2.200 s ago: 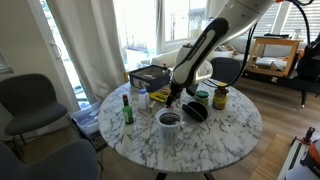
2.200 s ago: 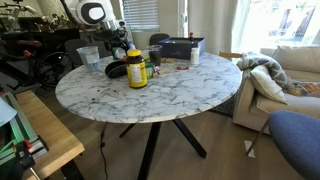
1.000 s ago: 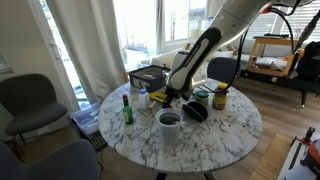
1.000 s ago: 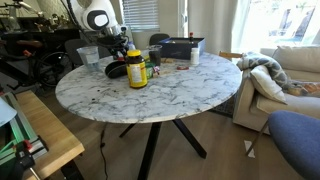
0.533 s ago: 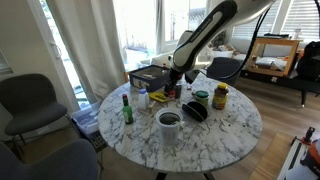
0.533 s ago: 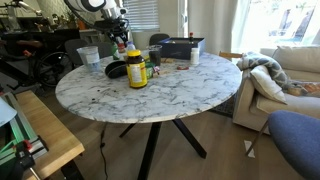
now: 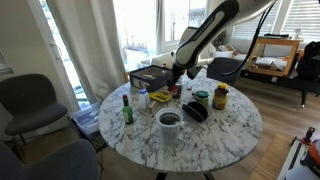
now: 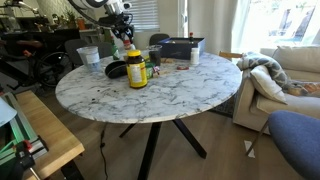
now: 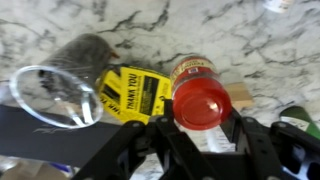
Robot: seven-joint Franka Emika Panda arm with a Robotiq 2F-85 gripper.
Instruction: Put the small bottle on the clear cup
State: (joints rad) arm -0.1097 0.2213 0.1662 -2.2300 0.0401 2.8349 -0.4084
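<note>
The small bottle [image 9: 202, 98] shows its red cap from above in the wrist view, and my gripper [image 9: 203, 116] is shut on it, one black finger on each side. The clear cup [image 9: 52, 92] stands on the marble below and to the left of the bottle, its open rim visible beside a yellow card [image 9: 135, 95]. In both exterior views my gripper [image 7: 176, 74] [image 8: 124, 34] hangs a short way above the table. The clear cup [image 7: 173, 92] stands off to one side of it.
On the round marble table [image 7: 230, 135] stand a green glass bottle [image 7: 127, 108], a white cup with a dark inside [image 7: 169, 124], a yellow-lidded jar [image 7: 220, 97], a black object [image 7: 195, 111] and a dark box [image 7: 148, 77]. Chairs [image 7: 30, 100] ring the table.
The arm has lifted a little higher above the table, with the small bottle now in the jaws, which were open before and have shut on it. The other things have not moved.
</note>
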